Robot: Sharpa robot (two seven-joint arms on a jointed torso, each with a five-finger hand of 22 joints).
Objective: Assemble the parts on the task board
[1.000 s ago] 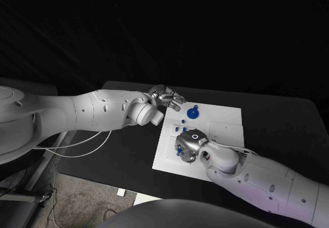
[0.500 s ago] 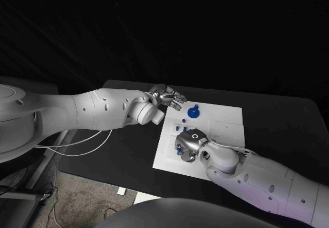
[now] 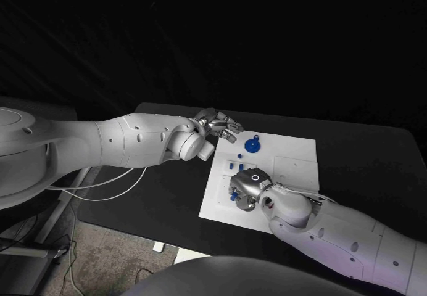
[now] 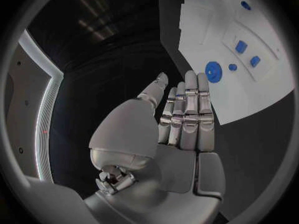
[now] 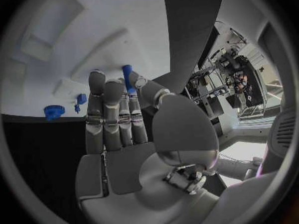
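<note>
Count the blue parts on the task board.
6: a gear, a small round piece beside it, two blocks, a lone piece farther along, a peg pinched by the right hand; others may hide beneath it.

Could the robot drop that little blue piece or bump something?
Maybe. The right hand seems to pinch a small blue peg only at its fingers' tips, so it could slip out or tilt over the task board. Two small blue blocks lie close beside that hand, and it might nudge them. The left hand hovers at the board's far corner near the blue gear, holding nothing; if it drops, it could knock the gear.
</note>
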